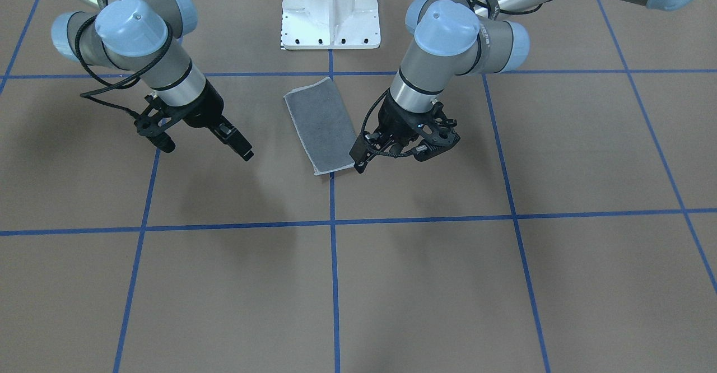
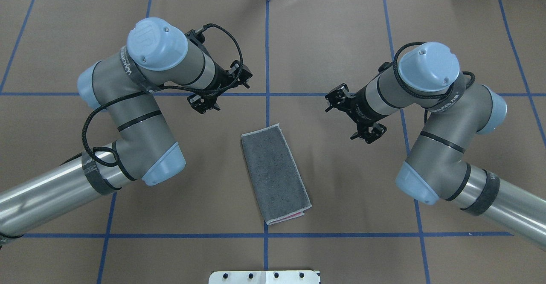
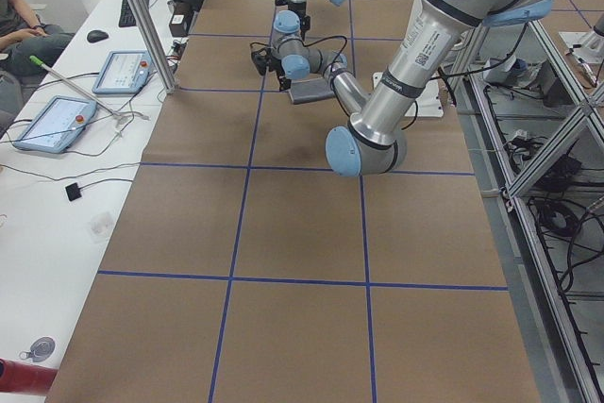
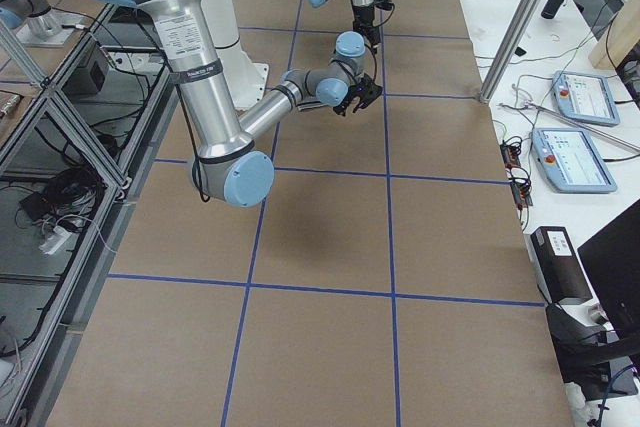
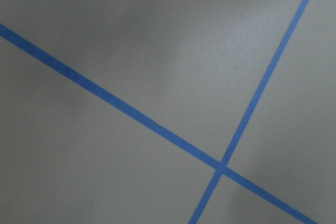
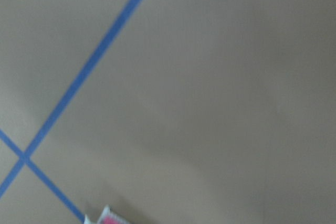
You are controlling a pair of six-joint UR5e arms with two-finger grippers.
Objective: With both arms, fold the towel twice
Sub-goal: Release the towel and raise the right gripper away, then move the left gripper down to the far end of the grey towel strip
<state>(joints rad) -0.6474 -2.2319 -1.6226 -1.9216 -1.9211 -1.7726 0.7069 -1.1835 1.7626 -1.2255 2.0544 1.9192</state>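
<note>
Even, bright overhead light, soft shadows; right wrist view blurred.

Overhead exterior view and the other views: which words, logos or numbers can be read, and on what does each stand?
"UR": raised logo on the blue joint cap of the left arm.
Dark band on the left arm, and another on the right arm: "Universal Robots".
The towel: no text.
</note>
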